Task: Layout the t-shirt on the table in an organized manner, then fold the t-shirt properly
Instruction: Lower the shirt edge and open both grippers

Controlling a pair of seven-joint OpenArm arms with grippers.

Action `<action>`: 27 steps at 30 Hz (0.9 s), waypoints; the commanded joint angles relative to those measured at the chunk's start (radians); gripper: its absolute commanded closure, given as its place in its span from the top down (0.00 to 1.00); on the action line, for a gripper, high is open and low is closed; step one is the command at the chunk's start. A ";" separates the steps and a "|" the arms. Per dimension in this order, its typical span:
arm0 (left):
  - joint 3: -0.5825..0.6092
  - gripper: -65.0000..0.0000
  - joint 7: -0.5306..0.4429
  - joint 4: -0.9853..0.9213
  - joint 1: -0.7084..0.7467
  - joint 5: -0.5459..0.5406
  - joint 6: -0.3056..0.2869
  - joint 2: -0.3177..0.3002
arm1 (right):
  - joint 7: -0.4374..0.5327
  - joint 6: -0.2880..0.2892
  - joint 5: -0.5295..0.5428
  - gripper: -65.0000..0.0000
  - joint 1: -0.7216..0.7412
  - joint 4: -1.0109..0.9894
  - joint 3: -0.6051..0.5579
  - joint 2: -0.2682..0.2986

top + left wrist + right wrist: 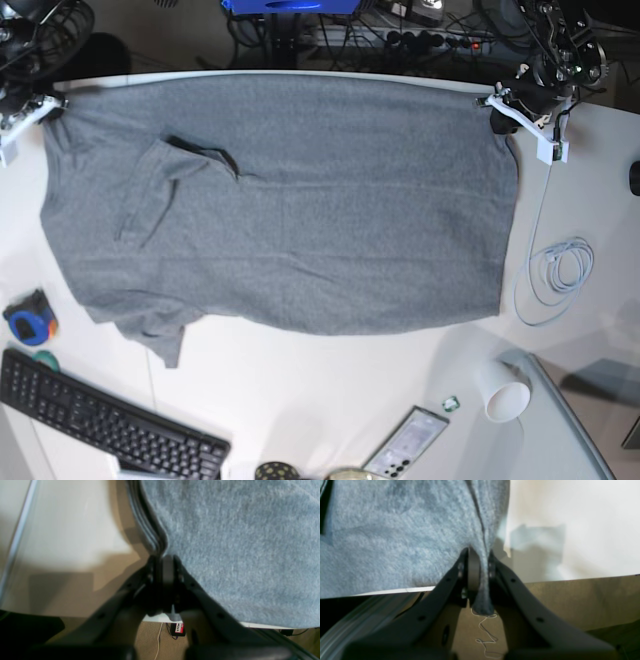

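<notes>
The white bench [330,370] takes up basically the whole base view, with its curved far edge running right behind the t-shirt [300,210]. The grey t-shirt is spread wide across the far half of the bench, its far edge lying along the bench's far edge, with one sleeve folded over onto the body and another poking out at the near corner. There's open white surface in front of it, in the middle; the near edge is crowded by a black keyboard [100,425], a phone [405,445] and a white cup [503,392]. A coiled white cable [560,270] lies just beside the shirt's side edge.

The left claw [163,562] is pressed together, pinching the t-shirt's far corner right at the hem. The right claw [480,562] is pinching the other far corner, fabric bunched between its fingers with a thin white cord lying on the floor below.

Under the bench edge in the left wrist view there's a small black box on the floor with a red-and-white label [178,628], print looks like "WALTER" but it's blurry.
</notes>
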 commanded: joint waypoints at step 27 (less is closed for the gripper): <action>-0.005 0.00 -0.002 0.016 -0.017 0.002 0.010 -0.020 | -0.034 0.001 -0.001 0.57 0.005 0.020 0.010 -0.009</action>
